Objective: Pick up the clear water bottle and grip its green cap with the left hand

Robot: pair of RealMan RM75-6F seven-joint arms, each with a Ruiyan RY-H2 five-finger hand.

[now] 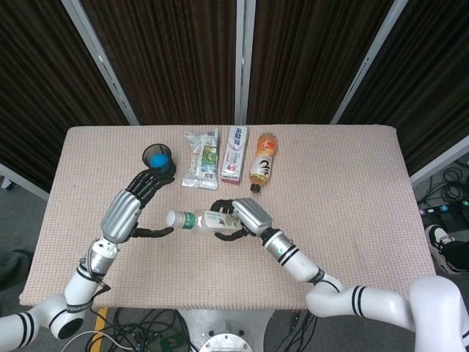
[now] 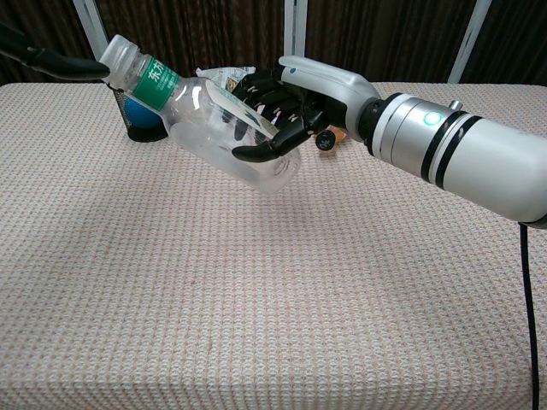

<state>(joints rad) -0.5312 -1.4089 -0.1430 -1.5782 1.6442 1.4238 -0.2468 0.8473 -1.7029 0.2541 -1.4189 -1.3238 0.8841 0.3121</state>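
My right hand (image 1: 242, 214) holds the clear water bottle (image 1: 204, 218) off the table, tilted with its neck pointing up and to my left. In the chest view the same right hand (image 2: 278, 107) wraps the bottle's body (image 2: 209, 124), and the pale cap (image 2: 118, 53) sits above a green label band. My left hand (image 1: 138, 202) is beside the cap (image 1: 172, 218), fingers spread, the thumb just below it and the other fingers stretched toward the back. One dark left fingertip (image 2: 85, 67) reaches the cap's side; I cannot tell if it touches.
Along the table's back stand a black cup with a blue ball (image 1: 158, 157), a snack packet (image 1: 201, 159), a white box (image 1: 234, 152) and an orange drink bottle (image 1: 263, 160). The cup (image 2: 141, 120) shows behind the held bottle in the chest view.
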